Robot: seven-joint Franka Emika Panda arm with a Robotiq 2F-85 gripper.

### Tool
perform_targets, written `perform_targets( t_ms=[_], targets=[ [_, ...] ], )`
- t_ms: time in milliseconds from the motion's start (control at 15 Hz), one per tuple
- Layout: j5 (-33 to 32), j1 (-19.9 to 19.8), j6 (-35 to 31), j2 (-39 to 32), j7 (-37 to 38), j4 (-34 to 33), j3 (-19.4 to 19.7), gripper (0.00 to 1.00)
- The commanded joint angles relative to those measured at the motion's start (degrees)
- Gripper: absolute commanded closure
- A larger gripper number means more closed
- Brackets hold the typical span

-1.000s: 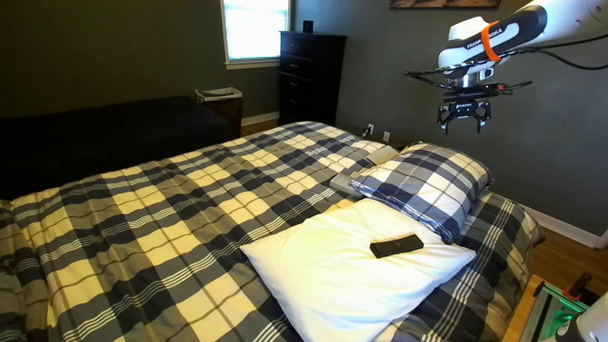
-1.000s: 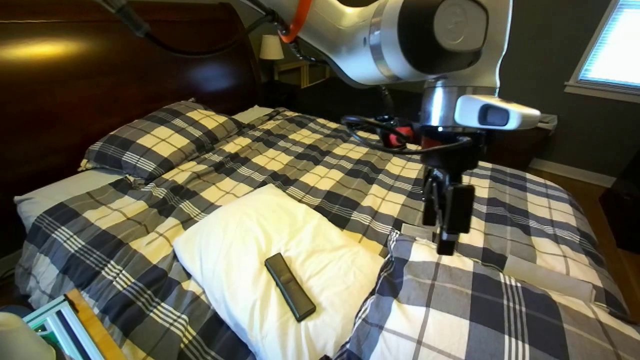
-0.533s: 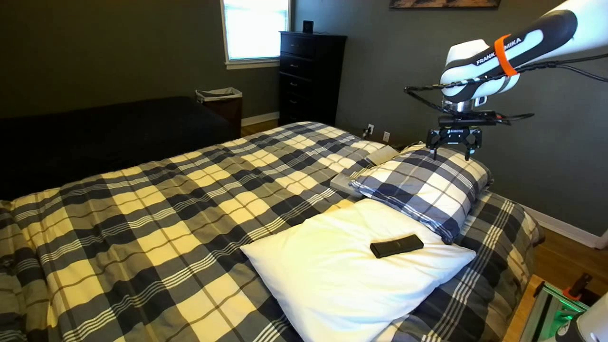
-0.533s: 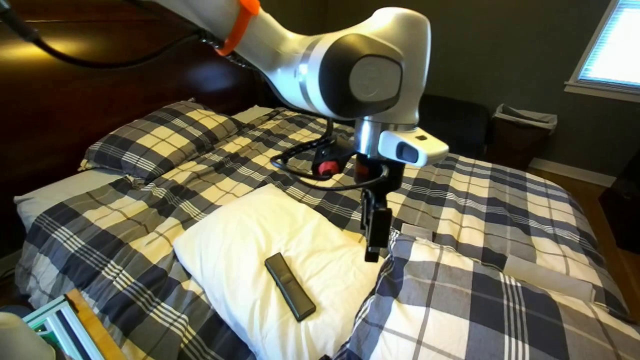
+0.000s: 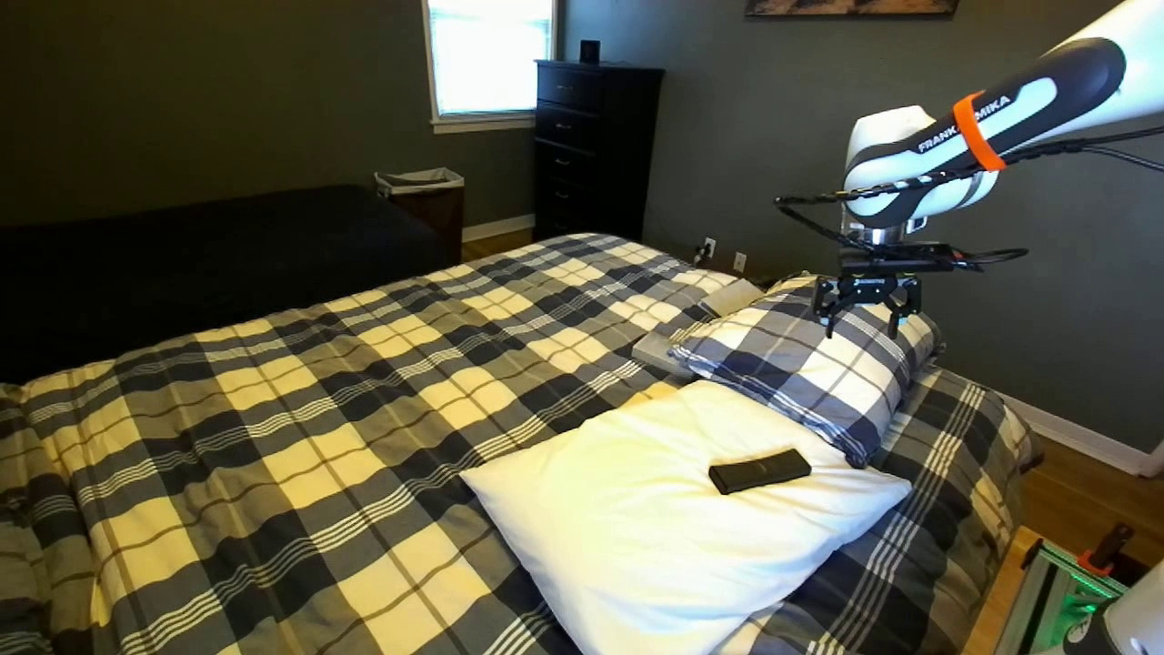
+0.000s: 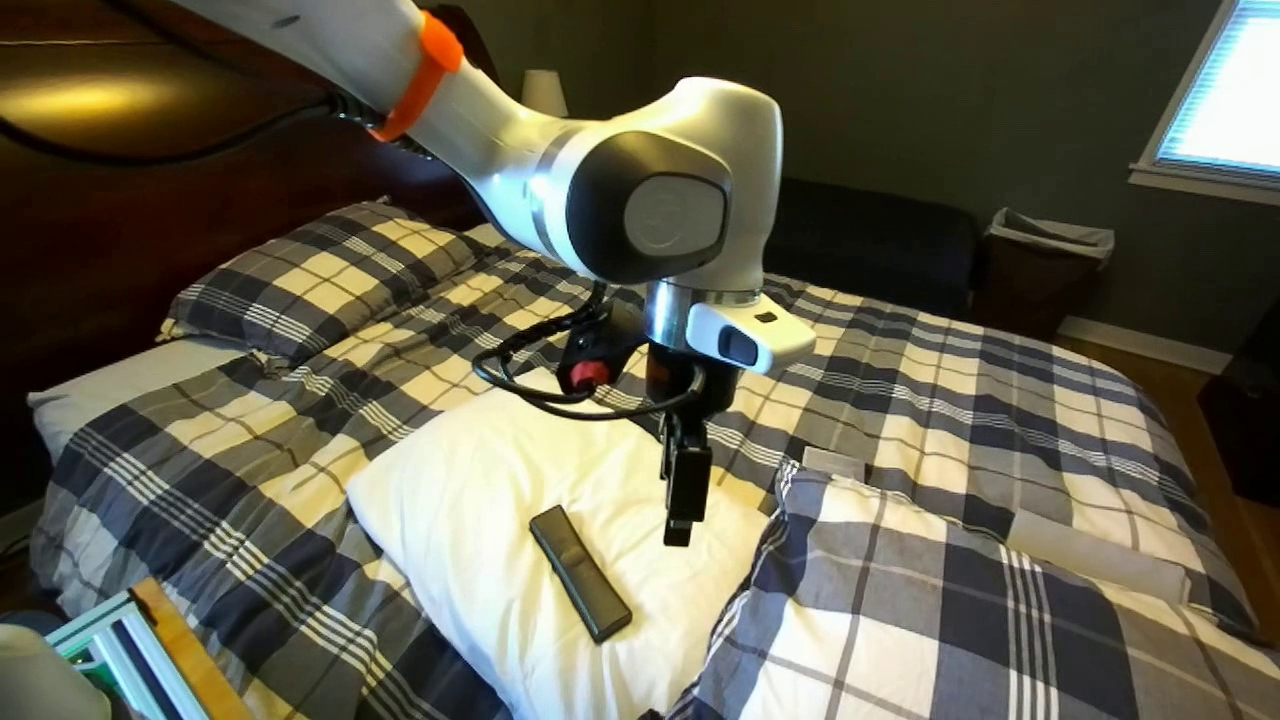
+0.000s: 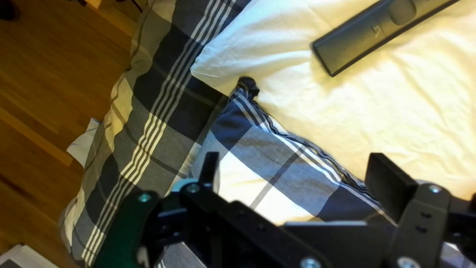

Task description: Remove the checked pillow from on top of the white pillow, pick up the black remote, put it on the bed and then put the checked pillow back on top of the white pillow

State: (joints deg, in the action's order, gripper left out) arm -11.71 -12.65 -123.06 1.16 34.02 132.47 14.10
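Observation:
The black remote lies on the white pillow, close to the edge that faces the checked pillow. That checked pillow rests on the bed, its seam edge against the white pillow. My gripper points down and hangs in the air with its jaws wide apart. In the wrist view the gripper stands over the checked pillow's edge, nothing between its fingers. The near end of the remote shows at the top right there, away from the fingers.
Another plaid pillow leans by the dark headboard. Two pale flat-sided things lie along the checked pillow's far side. A metal-framed stand is beside the bed, over a wooden floor.
My gripper has come down and closer to the white pillow and remote, its jaws staying open. Pillows and remote have not moved.

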Motion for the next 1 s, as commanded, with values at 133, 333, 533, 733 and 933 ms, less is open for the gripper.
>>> perform_targets(
  t_ms=[133,333,533,733,933],
  targets=[
    [2.6,-0.35,-0.97,-1.55,-0.23,1.16,-0.41,0.0],
    [5.26,0.26,-3.21,-1.29,0.61,5.13,-1.04,0.0],
    [6.33,0.49,-8.08,-1.11,3.05,10.05,-1.44,0.0],
    [5.56,0.64,-15.28,0.54,4.34,16.28,-1.8,0.0],
    [9.91,0.74,-25.24,-0.03,2.61,21.18,-2.07,0.0]
  ],
)
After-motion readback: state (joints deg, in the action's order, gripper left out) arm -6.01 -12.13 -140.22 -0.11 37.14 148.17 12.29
